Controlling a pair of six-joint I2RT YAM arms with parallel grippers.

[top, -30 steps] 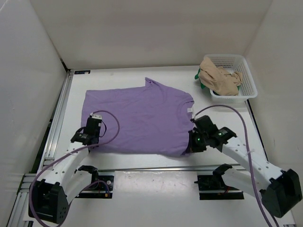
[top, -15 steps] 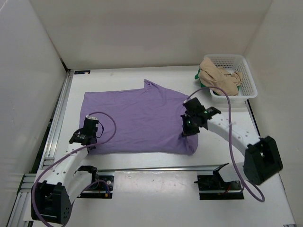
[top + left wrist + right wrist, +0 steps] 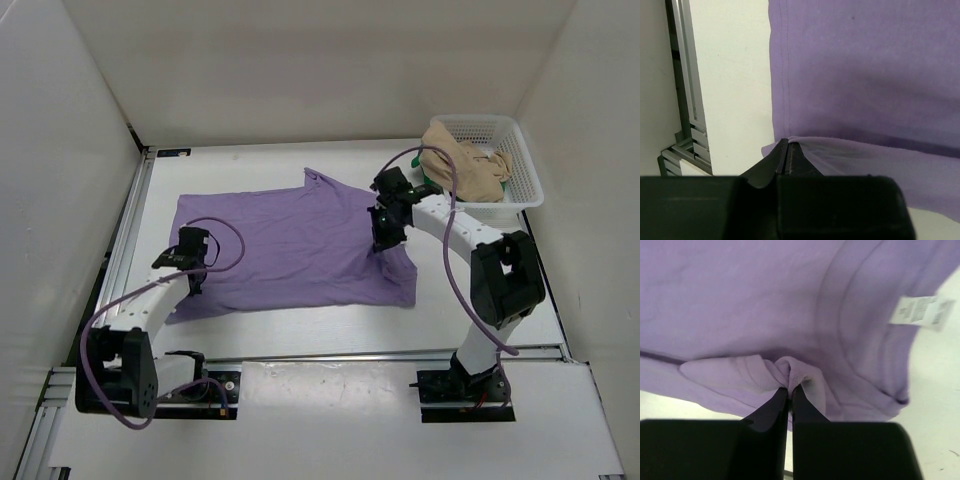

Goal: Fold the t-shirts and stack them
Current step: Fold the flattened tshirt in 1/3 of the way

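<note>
top view: a lavender purple short-sleeved cloth t-shirt (image 3: 290, 250) lies spread on the white worktop (image 3: 250, 165), left of centre. its long axis runs left to right, with the hem edge toward the left arm and the neckline toward the right arm. one sleeve points to the far side as a small peak. the cloth is mostly flat, with soft creases. its near right corner hangs in a slack flap under the right arm.

left wrist view: the left hand (image 3: 788, 152) is pinched tight on a thin raised fold at the shirt's near left corner, beside the stitched hem line.

right wrist view: the right hand (image 3: 789, 390) is closed on a bunched ridge of the same shirt, near the ribbed collar. a white sewn-in label (image 3: 920, 312) lies at the collar, to the right of the fingers.

top view, far right corner: a larger tan t-shirt (image 3: 462, 168) is heaped in a white plastic mesh basket (image 3: 528, 175) and spills over its left rim. a bright green t-shirt (image 3: 421, 160) shows only as a small patch at the basket's left side.
</note>
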